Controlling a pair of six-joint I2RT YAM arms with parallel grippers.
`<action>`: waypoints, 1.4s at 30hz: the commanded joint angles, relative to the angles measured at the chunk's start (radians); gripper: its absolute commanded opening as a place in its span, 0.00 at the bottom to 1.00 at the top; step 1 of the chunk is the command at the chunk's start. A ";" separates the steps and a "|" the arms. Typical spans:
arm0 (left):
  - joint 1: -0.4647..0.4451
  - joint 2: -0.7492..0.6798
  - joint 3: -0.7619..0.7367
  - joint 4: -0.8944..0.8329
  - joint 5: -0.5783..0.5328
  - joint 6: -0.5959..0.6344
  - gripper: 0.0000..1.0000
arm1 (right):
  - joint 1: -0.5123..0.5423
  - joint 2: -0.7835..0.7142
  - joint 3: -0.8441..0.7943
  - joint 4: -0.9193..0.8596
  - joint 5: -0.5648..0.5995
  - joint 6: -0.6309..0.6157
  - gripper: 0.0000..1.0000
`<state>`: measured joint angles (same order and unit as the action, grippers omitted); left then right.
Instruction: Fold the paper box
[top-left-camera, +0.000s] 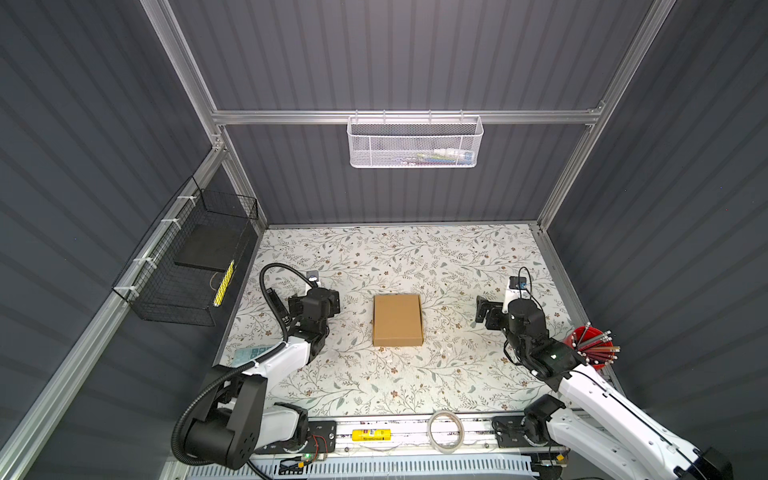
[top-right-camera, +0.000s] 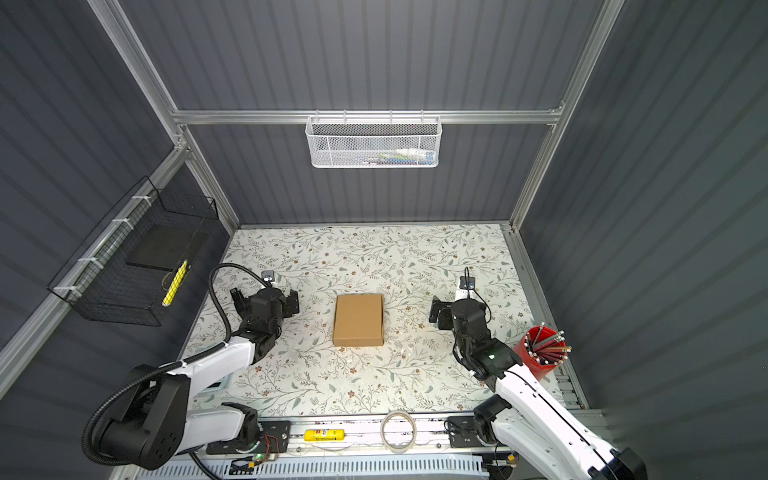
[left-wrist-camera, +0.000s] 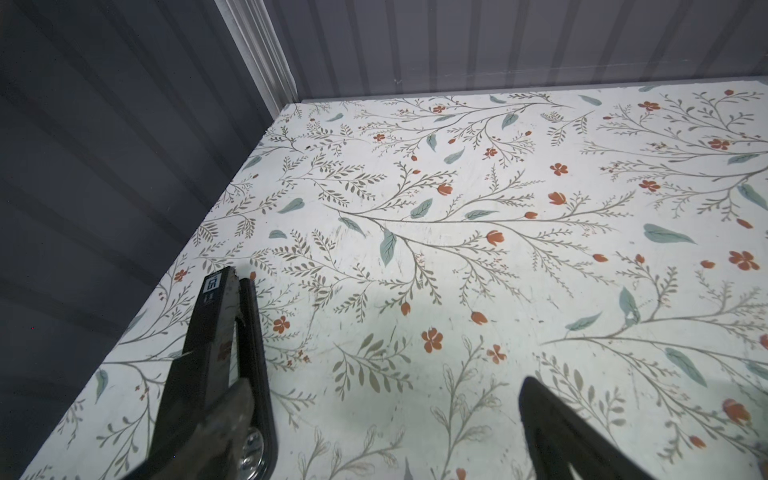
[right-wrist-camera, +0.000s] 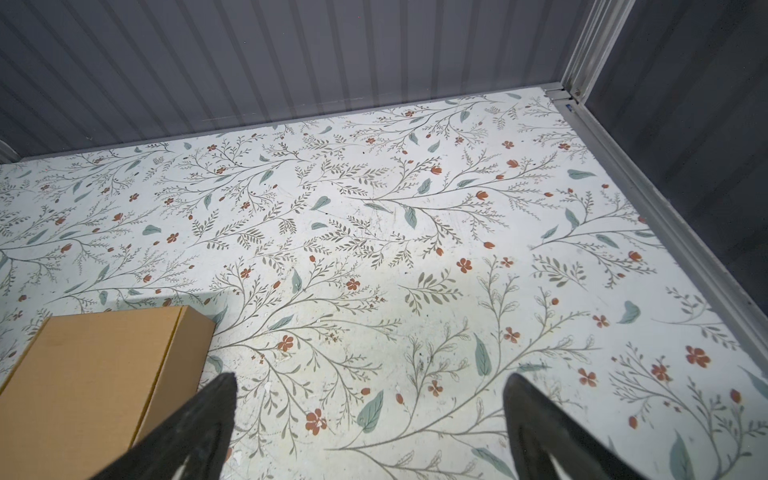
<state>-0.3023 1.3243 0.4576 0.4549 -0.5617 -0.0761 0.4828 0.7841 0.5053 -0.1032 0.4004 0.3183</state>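
Both grippers stand with their jaws spread wide and nothing between them: the left gripper (left-wrist-camera: 376, 328) looks out over bare floral table (top-left-camera: 415, 257), and the right gripper (right-wrist-camera: 370, 380) hangs well to the right of the paper box (right-wrist-camera: 95, 374) without touching it. In both top views we see the paper box (top-left-camera: 397, 320) resting in the middle of the table, between the two arms and well apart from each. It reads as a shallow closed box, its top face flat and its side walls upright, with no loose flap sticking out that we can make out. Whether the front tabs sit fully in their slits we cannot tell from these views.

We judge the folding itself done and the arms parked clear, so the step in hand is the close-out. What comes next, in our reading, calls for little: a check that the top stays down. If it lifts, one gripper should steady a side wall while the other presses the front edge home.
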 joint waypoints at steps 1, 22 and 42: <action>0.028 0.070 -0.035 0.235 -0.009 0.058 1.00 | -0.017 0.003 -0.011 0.053 0.010 -0.050 0.99; 0.212 0.367 -0.142 0.719 0.255 0.065 1.00 | -0.159 0.159 0.029 0.174 -0.037 -0.215 0.99; 0.219 0.391 0.008 0.464 0.292 0.075 1.00 | -0.378 0.439 -0.014 0.492 -0.131 -0.276 0.99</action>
<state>-0.0898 1.7004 0.4572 0.9386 -0.2745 -0.0090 0.1177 1.2068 0.4953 0.3149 0.2966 0.0620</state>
